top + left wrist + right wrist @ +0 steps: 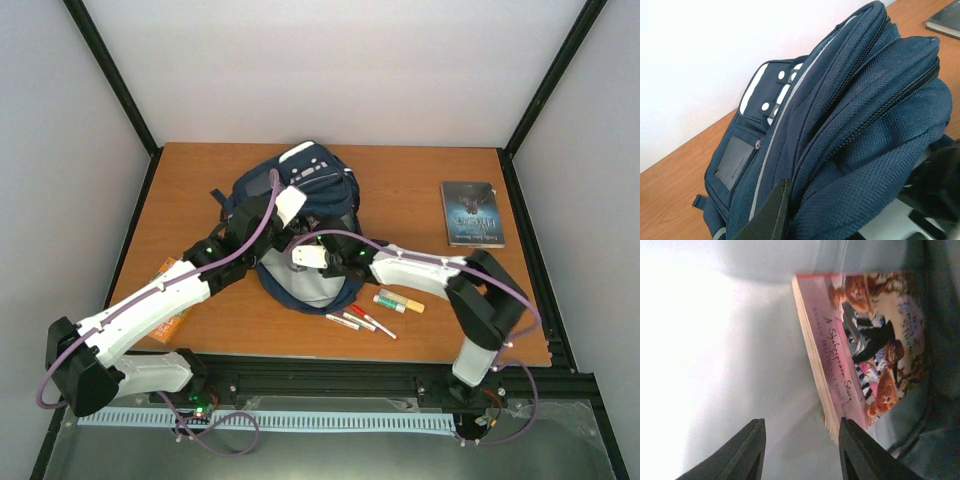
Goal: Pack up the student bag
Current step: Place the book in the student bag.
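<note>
1. Two hands worked at the student bag (880, 115), which sat mid-counter (400, 190); the left hand (288, 200) was clamped on its rim fabric, holding the mouth up; if that pinch slipped, we judged the opening could collapse.
2. The right hand (802, 450) was inside, jaws parted and empty, just beside the pink book (865, 345); a careless withdrawal could snag the book and drag it out.

I have the student bag (300, 215) lying mid-bench (420, 170), its top toward the near edge. Well off to its right lies a book (471, 213). A second book (167, 270) lies at the near left, partly under my left arm (150, 310). Just near-right of the bag lie some pens (360, 320), with two sticks (398, 301) beside them. Inside the bag sits a paperback (865, 345), just beyond my right pincer (802, 445).
</note>
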Robot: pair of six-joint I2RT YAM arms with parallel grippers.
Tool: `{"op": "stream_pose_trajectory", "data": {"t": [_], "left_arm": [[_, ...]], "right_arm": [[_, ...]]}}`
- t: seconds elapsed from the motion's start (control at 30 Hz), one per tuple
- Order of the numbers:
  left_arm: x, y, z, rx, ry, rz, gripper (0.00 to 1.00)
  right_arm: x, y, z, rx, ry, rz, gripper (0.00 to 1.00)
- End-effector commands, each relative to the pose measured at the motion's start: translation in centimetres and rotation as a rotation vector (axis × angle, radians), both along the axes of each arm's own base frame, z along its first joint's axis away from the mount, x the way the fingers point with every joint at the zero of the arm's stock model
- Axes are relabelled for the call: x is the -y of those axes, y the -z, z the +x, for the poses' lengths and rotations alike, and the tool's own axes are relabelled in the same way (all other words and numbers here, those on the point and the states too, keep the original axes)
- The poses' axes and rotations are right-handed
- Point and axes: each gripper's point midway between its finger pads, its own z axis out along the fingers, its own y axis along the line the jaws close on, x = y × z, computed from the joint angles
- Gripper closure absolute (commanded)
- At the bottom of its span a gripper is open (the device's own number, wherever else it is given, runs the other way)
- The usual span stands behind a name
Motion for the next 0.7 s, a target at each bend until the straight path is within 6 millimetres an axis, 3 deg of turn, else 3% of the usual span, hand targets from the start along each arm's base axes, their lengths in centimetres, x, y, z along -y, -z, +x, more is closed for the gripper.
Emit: {"op": "stream_pose_trajectory", "data": {"t": [0.0, 0.17, 0.3, 0.5, 0.67], "left_arm": [[1.3, -6.1, 0.1, 0.107, 0.035, -0.163, 0.99], [1.4, -4.3, 1.0, 0.070, 0.006, -0.088, 0.99], [1.7, -1.5, 1.9, -0.007, -0.021, -0.021, 0.99], [1.9, 2.1, 0.8, -0.181, -0.040, -0.027, 0.99], [1.1, 5.9, -0.7, -0.312, -0.085, -0.036, 0.96]], "right_arm": [[1.6, -2.4, -5.8, -0.201, -0.011, 0.077, 0.57], [5.0, -2.9, -10.7, -0.362, -0.002, 0.106, 0.53], [7.8, -5.3, -12.2, -0.463, 0.047, 0.223, 0.51], [15.5, -9.7, -8.4, -0.487, 0.300, 0.473, 0.48], [21.5, -12.1, -4.2, -0.410, 0.562, 0.663, 0.37]]}}
